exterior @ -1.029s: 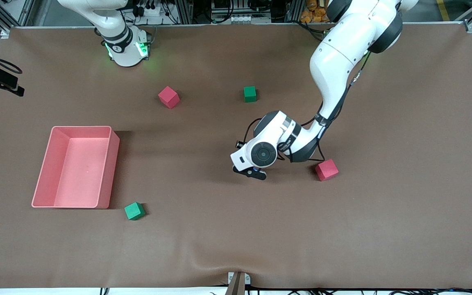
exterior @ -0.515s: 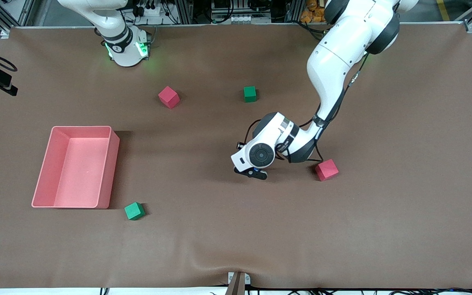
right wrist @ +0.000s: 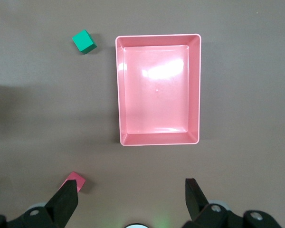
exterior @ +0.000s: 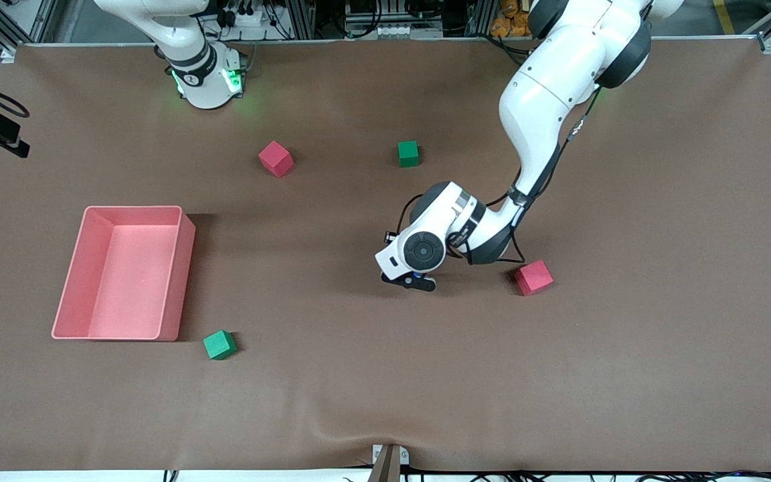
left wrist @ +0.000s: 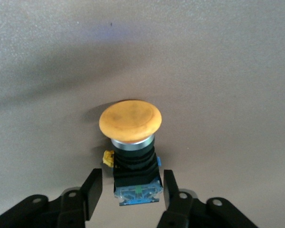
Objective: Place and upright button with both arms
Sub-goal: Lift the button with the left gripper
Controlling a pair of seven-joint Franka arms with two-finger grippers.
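Observation:
The button [left wrist: 130, 119] has a round orange cap, a black body and a blue base. It appears to lie on its side on the brown table, base end toward my left gripper [left wrist: 131, 185]. The two black fingers [left wrist: 91, 189] stand on either side of the body, each with a small gap, so the gripper is open. In the front view the left hand [exterior: 422, 251] hangs low over the table's middle and hides the button, with only a blue speck showing under it. My right gripper [right wrist: 130, 202] waits open high above the table, holding nothing.
A pink bin [exterior: 91, 268] stands toward the right arm's end, with a green cube [exterior: 219, 345] nearer the front camera. A red cube [exterior: 533, 277] lies close beside the left hand. Another red cube [exterior: 276, 158] and a green cube [exterior: 408, 153] lie nearer the bases.
The left gripper's jaws have narrowed around the button. The left hand has come down slightly. The right arm has moved slightly.

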